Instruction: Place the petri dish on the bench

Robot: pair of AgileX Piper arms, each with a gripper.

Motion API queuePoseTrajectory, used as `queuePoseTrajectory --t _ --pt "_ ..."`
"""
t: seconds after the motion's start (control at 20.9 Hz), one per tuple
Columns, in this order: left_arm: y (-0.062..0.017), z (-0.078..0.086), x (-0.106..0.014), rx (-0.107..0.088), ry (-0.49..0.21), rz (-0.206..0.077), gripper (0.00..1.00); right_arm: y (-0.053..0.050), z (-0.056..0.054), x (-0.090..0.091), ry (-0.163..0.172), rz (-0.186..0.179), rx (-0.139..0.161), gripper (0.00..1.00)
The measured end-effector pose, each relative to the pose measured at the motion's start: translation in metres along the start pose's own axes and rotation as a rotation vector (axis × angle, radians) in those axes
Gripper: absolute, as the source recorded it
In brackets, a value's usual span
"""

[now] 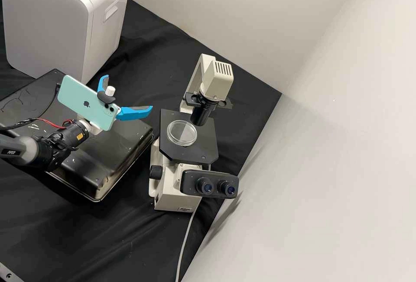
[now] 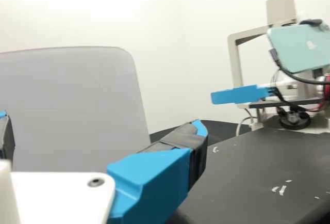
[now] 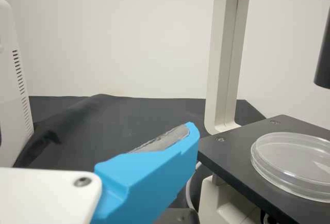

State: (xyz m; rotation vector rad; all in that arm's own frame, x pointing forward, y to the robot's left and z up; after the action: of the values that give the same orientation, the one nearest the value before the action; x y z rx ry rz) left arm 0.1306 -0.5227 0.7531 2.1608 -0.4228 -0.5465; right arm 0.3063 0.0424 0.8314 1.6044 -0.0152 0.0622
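A clear round petri dish [image 1: 182, 132] lies flat on the black stage [image 1: 195, 154] of a beige microscope, just under its dark lens column. My right gripper [image 1: 123, 98] hovers to the left of the stage, open and holding nothing, with one blue finger [image 1: 135, 111] pointing at the stage edge. From its wrist the dish [image 3: 294, 164] lies just past that finger [image 3: 154, 167], a gap between them. My left gripper [image 2: 87, 152] is open and empty, facing a white appliance. It sees the right arm's blue finger [image 2: 240, 95] farther off.
A large white appliance [image 1: 60, 17] stands at the back left. A glossy black flat unit [image 1: 104, 156] lies under the right arm. The microscope's eyepieces [image 1: 210, 185] jut toward the front, and its cable [image 1: 184, 243] runs off the bench. A white wall closes the right side.
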Motion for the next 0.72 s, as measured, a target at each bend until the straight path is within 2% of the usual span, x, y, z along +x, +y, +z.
queuePoseTrajectory --t 0.48,0.62,0.72 --pt "0.0001 -0.003 0.0 0.006 0.016 0.001 1.0 0.001 0.001 0.0 -0.003 0.003 0.0 1.0" --pt "0.0001 -0.003 0.0 0.007 0.018 0.001 1.0 0.006 0.009 -0.003 -0.026 0.024 0.0 1.0" --pt "0.0002 -0.003 0.0 0.007 0.018 0.002 1.0 0.012 0.018 -0.006 -0.053 0.046 0.004 1.0"
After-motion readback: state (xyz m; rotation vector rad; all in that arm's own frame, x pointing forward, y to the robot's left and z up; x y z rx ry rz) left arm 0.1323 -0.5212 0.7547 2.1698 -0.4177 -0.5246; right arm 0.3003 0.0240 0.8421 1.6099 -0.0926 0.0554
